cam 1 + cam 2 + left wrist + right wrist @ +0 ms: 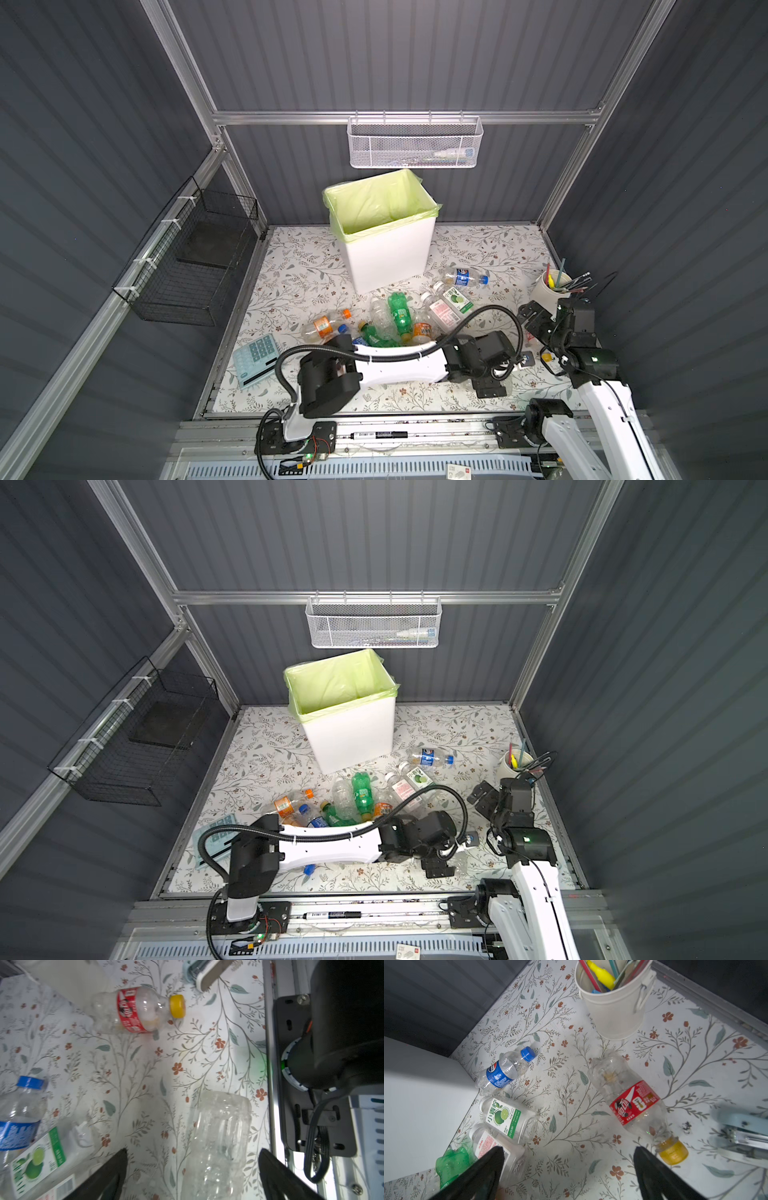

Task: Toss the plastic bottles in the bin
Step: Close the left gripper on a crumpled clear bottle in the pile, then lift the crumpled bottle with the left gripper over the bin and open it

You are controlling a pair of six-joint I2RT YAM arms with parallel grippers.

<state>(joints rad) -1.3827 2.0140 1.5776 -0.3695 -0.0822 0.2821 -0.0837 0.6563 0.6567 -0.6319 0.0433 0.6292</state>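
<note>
**Left claw straddles a clear bottle; bin far off**

The left gripper (193, 1155) is spread wide with nothing gripped. Its 2 jaws sit either side of a ribbed clear bottle (218, 1136) just beside the front rail (270, 1084), with a gap showing on each side. The right gripper (569, 1150) is equally wide and empty, hovering between the lime-label bottle (506, 1118) and the red-label bottle (633, 1101). The bin (386, 257) stands at the back, well apart from both claws, with the main pile of bottles (390, 320) just in front of it. Its floor is hidden, so it may or may not hold anything.

Risks, by my judgement:
- The thin, round bottle could squirt or roll from closing jaws toward the rail.
- The left arm (399, 365), stretched along the pile's near side, could sweep bottles when it lifts.
- A low carry could catch the bin's tall rim or its liner (365, 208).
</note>
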